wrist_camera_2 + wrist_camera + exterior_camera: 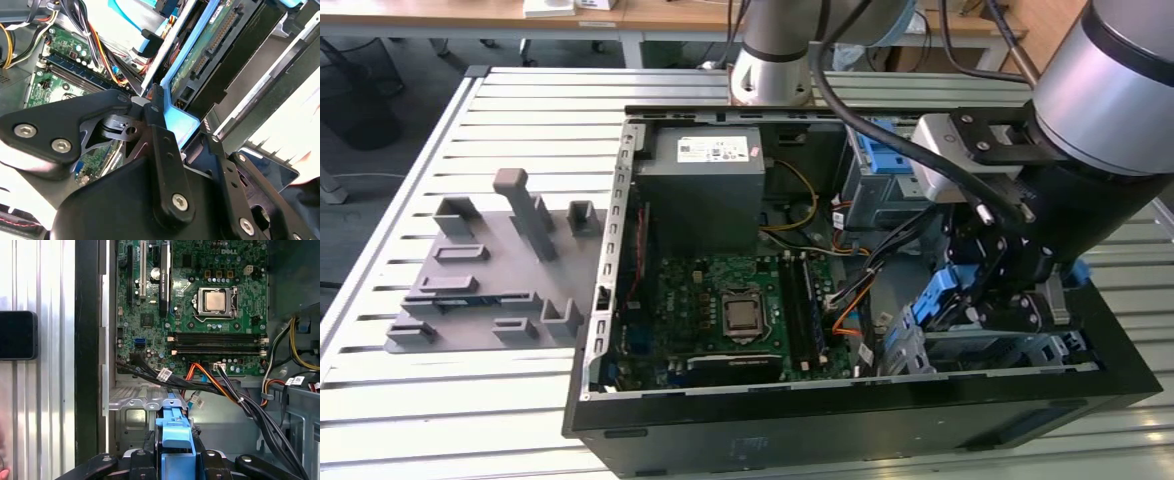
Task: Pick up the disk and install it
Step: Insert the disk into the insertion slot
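**Disk held on edge at the drive cage: hazards and clearances**

The tool (994,300) is clenched on the disk (215,45), gripping it by its blue frame. The disk stands on edge, with its circuit side and connector exposed in the second wrist view. It sits close over the metal drive cage (994,350), in the corner of the open computer case (854,425) at the exterior view's lower right. Whether its lower edge has entered the cage cannot be told.

Probable hazards:
- (a) The frame could catch the cage rim if the disk goes down tilted, jamming it or twisting it in the grasp.
- (b) The cable bundle (220,390) crosses just beside the cage and could be snagged or pinched under the disk.
- (c) The hold on smooth plastic is narrow and likely to slip under side load.

Clearances:
- Above the case the space is open.
- It is tight between the cage walls and the case's outer walls.
- Toward the motherboard (200,315) there is room, partly taken by cables.
- The tabletop (454,400) lies well apart.
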Action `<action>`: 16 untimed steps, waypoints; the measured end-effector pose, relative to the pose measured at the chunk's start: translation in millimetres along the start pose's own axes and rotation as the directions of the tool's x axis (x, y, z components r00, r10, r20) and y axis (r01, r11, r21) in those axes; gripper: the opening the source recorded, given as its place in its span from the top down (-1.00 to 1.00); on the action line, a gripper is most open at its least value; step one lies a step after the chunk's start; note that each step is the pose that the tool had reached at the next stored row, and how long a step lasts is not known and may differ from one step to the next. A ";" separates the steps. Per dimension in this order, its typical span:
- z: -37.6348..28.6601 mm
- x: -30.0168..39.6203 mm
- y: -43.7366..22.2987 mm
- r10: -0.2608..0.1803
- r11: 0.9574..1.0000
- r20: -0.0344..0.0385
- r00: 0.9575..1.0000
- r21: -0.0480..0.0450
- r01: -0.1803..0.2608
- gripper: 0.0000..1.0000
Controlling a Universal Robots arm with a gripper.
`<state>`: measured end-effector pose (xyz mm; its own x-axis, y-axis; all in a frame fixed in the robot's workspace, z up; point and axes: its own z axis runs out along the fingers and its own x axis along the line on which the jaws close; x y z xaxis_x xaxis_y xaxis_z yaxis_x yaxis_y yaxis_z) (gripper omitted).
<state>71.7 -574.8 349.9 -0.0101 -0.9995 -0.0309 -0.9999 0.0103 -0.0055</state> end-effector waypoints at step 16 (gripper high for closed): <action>0.9 0.0 0.0 0.000 1.000 0.000 1.000 0.000 0.000 0.40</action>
<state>71.7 -574.8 349.0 -0.0101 -0.9995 -0.0309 -0.9999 0.0103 -0.0055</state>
